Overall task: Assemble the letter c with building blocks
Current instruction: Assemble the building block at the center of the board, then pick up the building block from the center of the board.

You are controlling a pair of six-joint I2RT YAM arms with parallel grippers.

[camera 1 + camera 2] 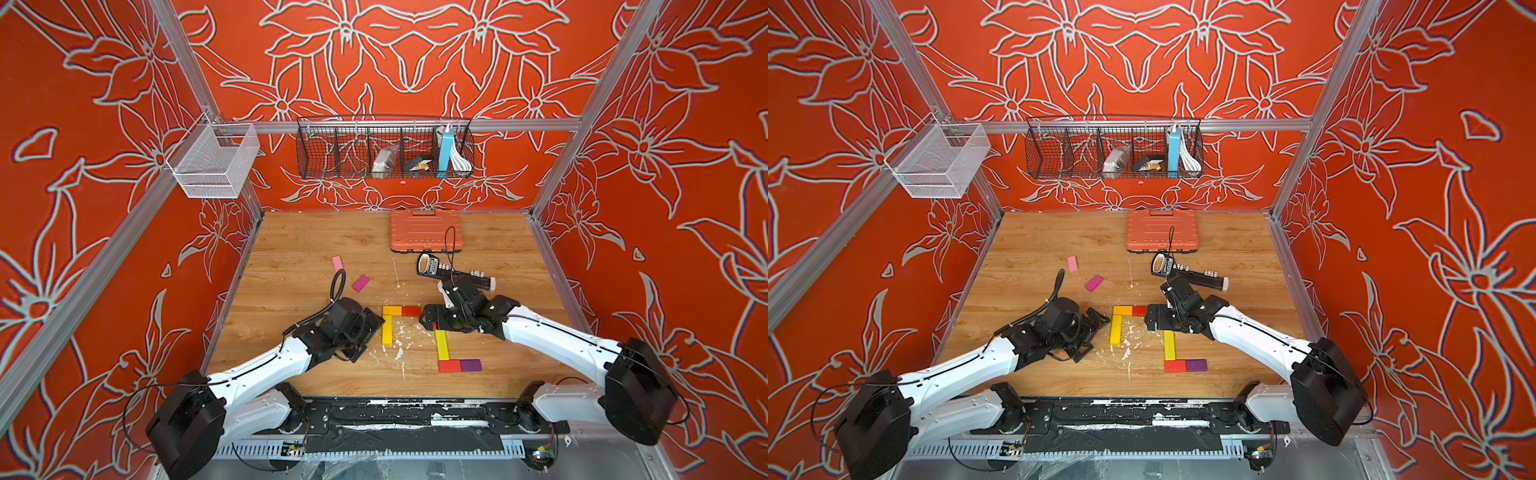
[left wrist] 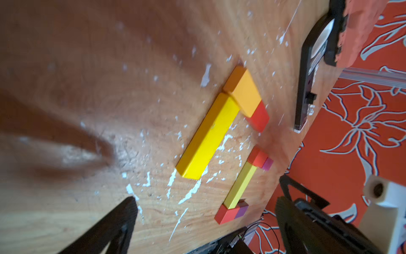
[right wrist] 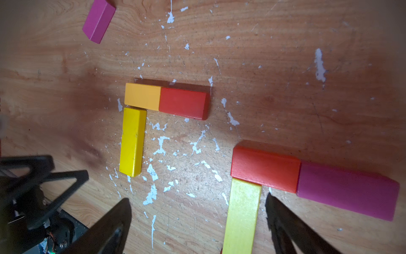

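Wooden tabletop (image 1: 299,249) holds 2 block figures, both on the robot's side of the orange case (image 1: 426,230). Farther from the case, a yellow spine (image 1: 441,345) with a red block (image 1: 450,365) and purple block (image 1: 471,365) at its near end reads as a C. Its other arm, a red top block (image 3: 265,169) and magenta top block (image 3: 347,191), shows in both wrist views.

Nearer the case's left edge, an orange block (image 1: 392,310), second red block (image 1: 411,311) and second yellow block (image 1: 387,330) lack a bottom arm. A pink block (image 1: 337,263) and loose magenta block (image 1: 360,283) lie left of the case.

Both the left gripper (image 1: 368,334) and right gripper (image 1: 428,321) have fingers spread, holding nothing. The right gripper hangs over the finished arm, so a careless drop or sweep would likely scatter those unjoined pieces. The left gripper, just beside the second yellow block, could nudge it askew.
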